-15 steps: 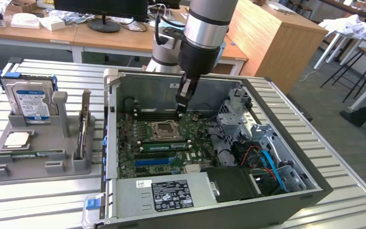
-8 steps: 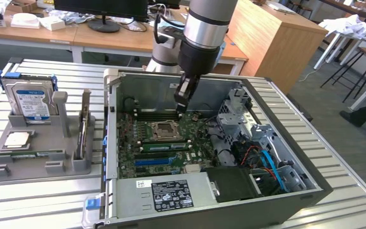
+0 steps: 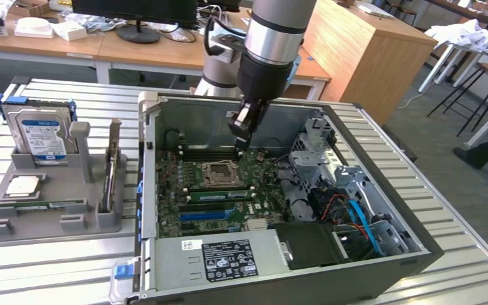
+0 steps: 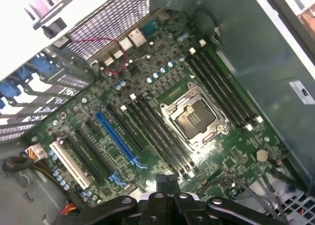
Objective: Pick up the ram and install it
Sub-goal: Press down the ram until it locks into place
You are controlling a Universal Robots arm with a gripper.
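**A:** Item one, the claw (image 3: 242, 130). Position and state?

**B:** It hangs over the open computer case (image 3: 195, 121), about level with its rim, above the motherboard (image 4: 162, 77) and near the empty processor socket (image 3: 224, 170). The wrist view has the claw (image 4: 165, 179) with its two tips pressed together and nothing between them. Entry: shut, empty.

**A:** Item two, the ram?

**B:** The ram (image 3: 111, 166) reads as the long thin stick standing on edge in a slot of the grey holder (image 3: 49, 223). That holder sits on the slatted worktop (image 3: 40, 270) at the exterior view's left, well apart from the claw. Same holder: hard drive (image 3: 42, 136) upright at the back, processor chip (image 3: 22, 185) lying flat in front of it.

**A:** Destination?

**B:** The long black memory slots (image 4: 157, 131) beside the socket (image 4: 194, 117). One slot is already filled, by a green stick.

**A:** Step in hand?

**B:** By my reading, the pick-up is not yet done. The claw is over the case while the stick sits in its holder.

**A:** What does a grasp on it call for?

**B:** Jaws parted first, then lined up across the stick's thin faces. The pull should be straight up so the stick clears its slot without tilting. Seating calls for square alignment with one slot and even pressure along its length
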